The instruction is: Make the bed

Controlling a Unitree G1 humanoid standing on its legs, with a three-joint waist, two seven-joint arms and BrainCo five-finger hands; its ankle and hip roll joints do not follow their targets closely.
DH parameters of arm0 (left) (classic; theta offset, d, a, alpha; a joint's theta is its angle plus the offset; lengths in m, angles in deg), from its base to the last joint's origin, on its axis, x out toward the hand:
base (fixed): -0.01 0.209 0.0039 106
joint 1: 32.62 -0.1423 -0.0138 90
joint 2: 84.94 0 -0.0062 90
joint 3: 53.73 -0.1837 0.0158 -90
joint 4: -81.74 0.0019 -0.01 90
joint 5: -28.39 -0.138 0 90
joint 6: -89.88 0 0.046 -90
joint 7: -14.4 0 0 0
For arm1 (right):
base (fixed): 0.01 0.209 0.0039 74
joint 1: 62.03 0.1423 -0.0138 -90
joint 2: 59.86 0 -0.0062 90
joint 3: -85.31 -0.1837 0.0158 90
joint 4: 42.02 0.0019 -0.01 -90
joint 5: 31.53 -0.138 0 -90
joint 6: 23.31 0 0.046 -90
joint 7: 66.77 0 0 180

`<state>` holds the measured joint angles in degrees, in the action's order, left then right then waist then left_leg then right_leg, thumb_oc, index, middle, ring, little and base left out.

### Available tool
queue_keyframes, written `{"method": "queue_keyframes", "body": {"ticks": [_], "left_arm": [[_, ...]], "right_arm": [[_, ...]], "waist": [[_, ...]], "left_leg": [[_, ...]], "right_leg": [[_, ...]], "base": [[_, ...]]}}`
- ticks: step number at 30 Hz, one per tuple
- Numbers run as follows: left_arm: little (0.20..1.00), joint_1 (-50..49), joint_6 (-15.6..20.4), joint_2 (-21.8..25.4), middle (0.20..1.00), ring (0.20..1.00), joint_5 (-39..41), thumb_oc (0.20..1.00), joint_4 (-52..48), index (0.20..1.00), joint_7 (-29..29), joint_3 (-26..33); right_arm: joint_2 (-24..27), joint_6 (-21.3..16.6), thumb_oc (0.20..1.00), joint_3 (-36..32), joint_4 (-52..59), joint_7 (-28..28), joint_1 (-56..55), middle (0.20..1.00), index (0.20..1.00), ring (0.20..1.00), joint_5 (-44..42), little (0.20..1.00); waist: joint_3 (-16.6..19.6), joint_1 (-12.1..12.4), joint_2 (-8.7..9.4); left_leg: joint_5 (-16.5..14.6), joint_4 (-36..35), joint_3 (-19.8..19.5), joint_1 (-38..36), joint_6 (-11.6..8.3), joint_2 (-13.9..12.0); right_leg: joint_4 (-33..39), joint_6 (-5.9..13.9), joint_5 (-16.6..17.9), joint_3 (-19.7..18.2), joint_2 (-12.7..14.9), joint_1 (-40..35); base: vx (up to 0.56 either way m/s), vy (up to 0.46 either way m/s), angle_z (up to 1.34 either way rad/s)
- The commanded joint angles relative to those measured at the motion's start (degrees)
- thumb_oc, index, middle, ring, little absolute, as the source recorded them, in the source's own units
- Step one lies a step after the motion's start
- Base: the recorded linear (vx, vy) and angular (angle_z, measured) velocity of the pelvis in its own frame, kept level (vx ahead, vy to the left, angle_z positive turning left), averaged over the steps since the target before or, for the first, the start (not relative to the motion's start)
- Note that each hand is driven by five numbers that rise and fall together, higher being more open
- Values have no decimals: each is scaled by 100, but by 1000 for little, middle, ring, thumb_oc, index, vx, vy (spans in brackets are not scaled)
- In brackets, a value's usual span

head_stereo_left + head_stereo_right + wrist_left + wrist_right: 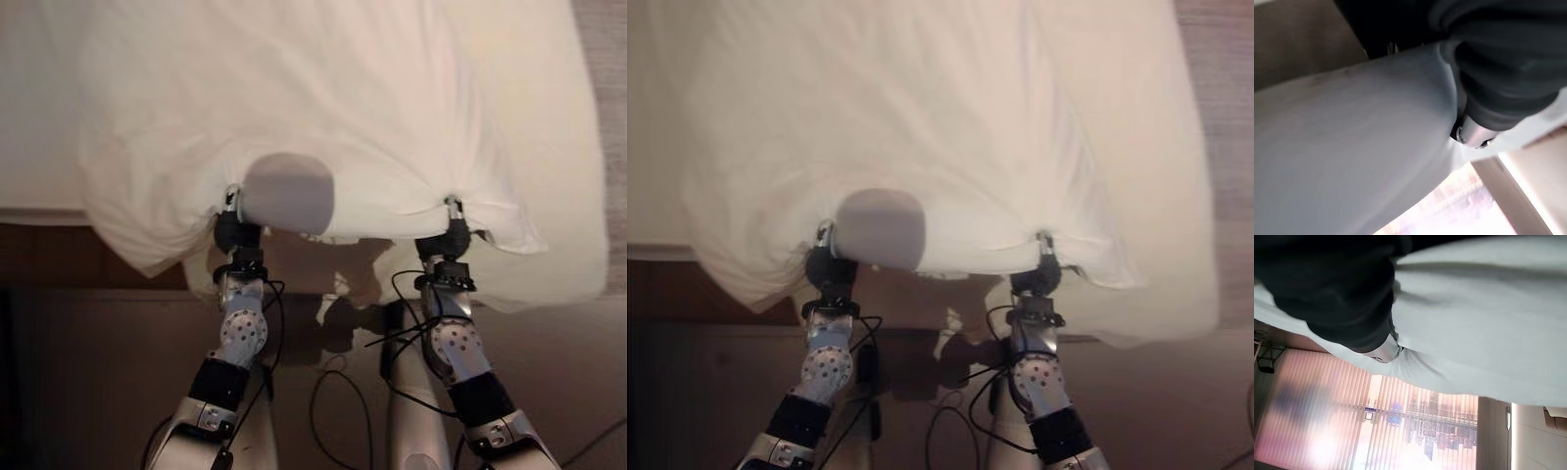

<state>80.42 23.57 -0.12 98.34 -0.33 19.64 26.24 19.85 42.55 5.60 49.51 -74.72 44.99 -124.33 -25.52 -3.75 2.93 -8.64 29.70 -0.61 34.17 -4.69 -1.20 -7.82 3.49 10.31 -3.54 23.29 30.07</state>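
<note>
A white pillow point(323, 108) is held out in front of me, its near edge lifted off the bed. My left hand point(233, 223) is shut on that edge, and the cloth puckers into folds around it. About a shoulder's width to the right, my right hand point(454, 227) is shut on the same edge with the same bunching. In the wrist views the white cloth point(1352, 147) wraps over each hand, so little more than a silver finger point(1385, 351) shows past the dark cover. The pillow's corners sag down outside both hands.
The bed's white mattress point(29, 147) lies under the pillow on the left, above a dark wooden frame point(59, 257). Grey wood-plank floor point(605, 59) runs along the bed's right side. A window with vertical blinds point(1415, 421) appears in the right wrist view.
</note>
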Motion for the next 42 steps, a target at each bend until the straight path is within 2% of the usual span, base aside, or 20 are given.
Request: {"method": "queue_keyframes", "body": {"ticks": [1,2,3,4,5,6,7,8,9,11,12,14,21,27,33,35,42], "left_arm": [[200,-226,98,429,200,200,-665,200,-781,200,-379,438],[200,-225,98,430,200,200,-664,200,-781,200,-379,440],[200,-246,106,368,200,200,-653,200,-820,200,-331,455],[200,-244,105,367,200,200,-656,200,-822,200,-327,457],[200,-246,112,318,200,200,-692,200,-831,200,-294,472],[200,-328,31,218,200,200,-756,200,-837,200,-282,456],[200,-328,31,218,200,200,-757,200,-839,200,-281,457],[200,-407,1,181,200,200,-808,200,-785,200,-274,479],[200,-454,-8,134,200,200,-815,200,-754,200,-272,441],[200,-513,-9,39,200,200,-837,200,-674,200,-284,444],[200,-557,-25,-54,200,200,-739,200,-638,200,-313,408],[200,-588,-8,-149,200,200,-668,200,-589,200,-284,352],[200,-604,-4,-181,200,200,-584,200,-500,200,-259,262],[200,-534,-75,-222,200,200,-402,200,-402,200,-358,90],[200,-590,-33,-170,200,200,-291,200,-595,200,-294,139],[200,-716,-73,-100,200,200,-312,200,-742,200,-272,132],[200,-826,-103,15,200,200,-500,200,-826,200,-93,158]], "right_arm": [[132,-30,200,27,765,-487,-239,200,200,200,316,200],[131,-30,200,27,763,-490,-237,200,200,200,314,200],[161,-47,200,158,686,-482,-201,200,200,200,319,200],[162,-47,200,158,684,-482,-197,200,200,200,318,200],[202,-54,200,191,613,-455,-196,200,200,200,338,200],[255,-60,200,240,610,-458,-274,200,200,200,379,200],[255,-60,200,240,611,-457,-274,200,200,200,379,200],[264,-32,200,265,529,-468,-307,200,200,200,398,200],[260,-4,200,309,461,-483,-332,200,200,200,381,200],[308,26,200,272,312,-577,-412,200,200,200,384,200],[318,89,200,300,226,-618,-513,200,200,200,353,200],[340,200,200,245,-6,-622,-657,200,200,200,348,200],[359,255,200,172,-220,-540,-822,200,200,200,374,200],[503,284,200,145,-297,-525,-975,200,200,200,498,200],[725,296,200,207,-99,-474,-1268,200,200,200,505,200],[732,219,200,194,-65,-369,-1295,200,200,200,493,200],[677,187,200,246,-53,-276,-1203,200,200,200,503,200]], "waist": [[370,37,-60],[384,28,-52],[371,83,-65],[382,78,-54],[369,94,-39],[358,82,0],[366,86,7],[369,104,55],[392,128,96],[437,113,89],[467,95,53],[507,65,-38],[602,39,-31],[703,115,-42],[643,288,-47],[661,344,-51],[695,391,-17]], "left_leg": [[219,-534,56,-31,424,62],[239,-544,57,-12,426,75],[451,-1047,256,-212,528,174],[477,-1071,261,-205,530,186],[624,-1395,356,-331,544,262],[743,-1756,422,-552,558,382],[762,-1773,430,-547,558,385],[798,-1879,494,-651,579,447],[832,-1942,543,-668,584,506],[860,-2098,503,-780,622,618],[833,-2090,513,-808,651,631],[822,-1976,608,-709,651,584],[832,-1894,571,-704,612,543],[1021,-2149,308,-812,538,579],[1121,-2007,60,-659,431,599],[1184,-2040,-61,-641,388,600],[1250,-2071,-189,-614,355,609]], "right_leg": [[267,580,372,447,-547,-175],[251,581,370,442,-534,-145],[-324,411,-297,713,-1173,98],[-337,411,-296,705,-1162,125],[-581,351,-503,828,-1470,159],[-921,218,-807,751,-2056,161],[-922,217,-798,742,-2054,177],[-857,155,-857,777,-2242,63],[-682,120,-851,804,-2288,-92],[-399,81,-779,318,-2576,-127],[-310,90,-715,197,-2586,-111],[-319,161,-709,260,-2432,-79],[-198,131,-702,361,-2424,-244],[-128,83,-772,561,-2379,-348],[-216,-7,-878,850,-2380,-355],[-190,-39,-905,1001,-2383,-388],[-135,-55,-895,1133,-2397,-447]], "base": [[-47,332,-50],[-122,642,-52],[-84,310,-17],[-119,436,-29],[-78,283,-19],[-78,282,-14],[-51,240,-7],[-41,122,-17],[-39,147,-26],[8,76,-34],[19,45,-22],[0,8,-2],[3,-69,1],[20,-119,13],[-10,-120,34],[-20,-113,23],[-29,-45,23]]}}
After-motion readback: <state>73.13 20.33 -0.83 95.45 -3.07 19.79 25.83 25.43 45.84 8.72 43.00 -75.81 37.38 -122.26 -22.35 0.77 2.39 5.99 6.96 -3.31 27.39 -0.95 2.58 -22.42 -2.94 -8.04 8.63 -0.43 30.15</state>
